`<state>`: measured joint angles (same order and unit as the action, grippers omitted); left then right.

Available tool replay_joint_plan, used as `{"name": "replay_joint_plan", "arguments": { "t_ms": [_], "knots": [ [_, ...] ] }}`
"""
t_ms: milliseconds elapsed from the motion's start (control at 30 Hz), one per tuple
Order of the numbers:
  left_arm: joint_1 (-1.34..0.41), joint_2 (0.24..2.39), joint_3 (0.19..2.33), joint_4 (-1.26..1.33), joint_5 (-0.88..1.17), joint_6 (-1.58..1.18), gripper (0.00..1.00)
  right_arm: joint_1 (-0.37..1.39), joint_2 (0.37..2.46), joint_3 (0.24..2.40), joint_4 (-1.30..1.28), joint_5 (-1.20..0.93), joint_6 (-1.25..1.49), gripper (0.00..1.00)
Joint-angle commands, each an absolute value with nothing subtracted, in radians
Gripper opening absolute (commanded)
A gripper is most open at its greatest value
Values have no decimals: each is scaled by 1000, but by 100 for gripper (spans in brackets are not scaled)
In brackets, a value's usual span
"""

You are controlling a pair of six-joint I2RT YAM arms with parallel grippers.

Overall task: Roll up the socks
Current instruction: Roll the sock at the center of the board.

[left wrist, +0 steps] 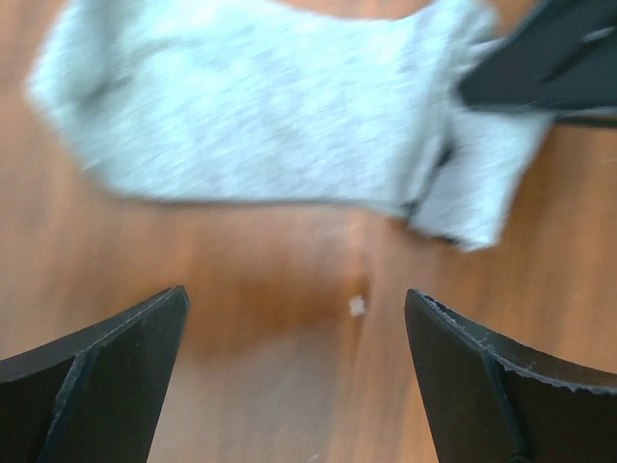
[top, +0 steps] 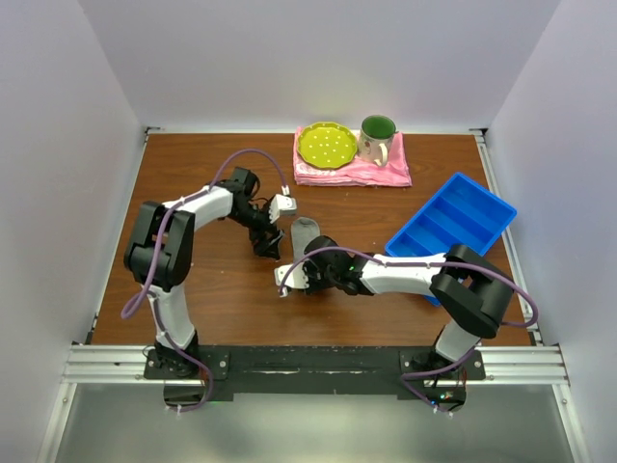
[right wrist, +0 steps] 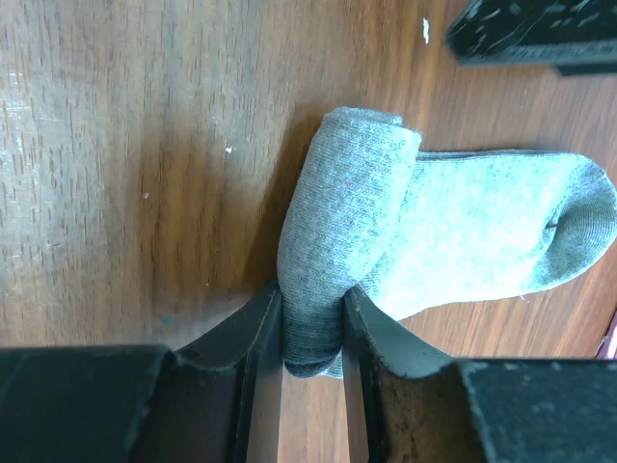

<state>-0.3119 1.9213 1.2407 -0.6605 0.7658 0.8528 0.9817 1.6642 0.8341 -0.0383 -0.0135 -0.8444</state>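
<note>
Sock [top: 305,232] lies mid-table in the top view, its long axis running roughly near to far. The right gripper [top: 308,260] meets its near end and the left gripper [top: 269,243] is just to its left. A pink cloth [top: 352,172] bearing a yellow-green plate [top: 326,146] and a mug [top: 377,139] sits at the far edge, with a blue tray [top: 453,224] to the right. In the left wrist view the left gripper [left wrist: 299,376] stands wide apart and empty above bare wood, and the grey sock [left wrist: 260,106] stretches across the frame beyond it. In the right wrist view the right gripper [right wrist: 313,333] pinches the rolled end of the sock [right wrist: 347,222], whose flat part trails rightward to the rounded toe.
</note>
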Motion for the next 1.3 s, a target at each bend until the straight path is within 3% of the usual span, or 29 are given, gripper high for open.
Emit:
{"name": "replay_joint_plan", "arguments": {
  "t_ms": [0,267,500,567,667,733,767,867,967,1033,1167,1267],
  "knots": [
    [-278,1839,1210,-558,721,824,100,988,1680,838,-92,-37,-815,1],
    [-169,1700,1204,-433,744,695,100,988,1681,835,-91,-31,-813,0],
    [-9,1655,1337,-442,894,559,100,988,1684,831,-84,-25,-815,0],
    [44,1699,1377,-498,963,511,100,988,1686,834,-84,-25,-811,0],
    [58,1749,1543,-710,1059,669,100,988,1689,841,-87,-25,-810,0],
    [60,1666,1441,-516,881,541,100,988,1693,844,-87,-25,-807,0],
    [60,1543,1371,-295,832,496,100,989,1697,845,-90,-22,-808,0],
    [57,1311,1027,171,575,338,100,988,1697,845,-89,-21,-804,0],
    [57,1182,883,459,372,197,100,988,1700,842,-83,-20,-804,0],
    [55,1169,810,483,412,262,100,988,1706,848,-84,-18,-804,0],
    [55,1230,919,182,630,356,100,988,1712,861,-95,-28,-796,0],
    [55,1188,776,323,691,333,100,989,1721,868,-106,-32,-793,0]
  ]
}}
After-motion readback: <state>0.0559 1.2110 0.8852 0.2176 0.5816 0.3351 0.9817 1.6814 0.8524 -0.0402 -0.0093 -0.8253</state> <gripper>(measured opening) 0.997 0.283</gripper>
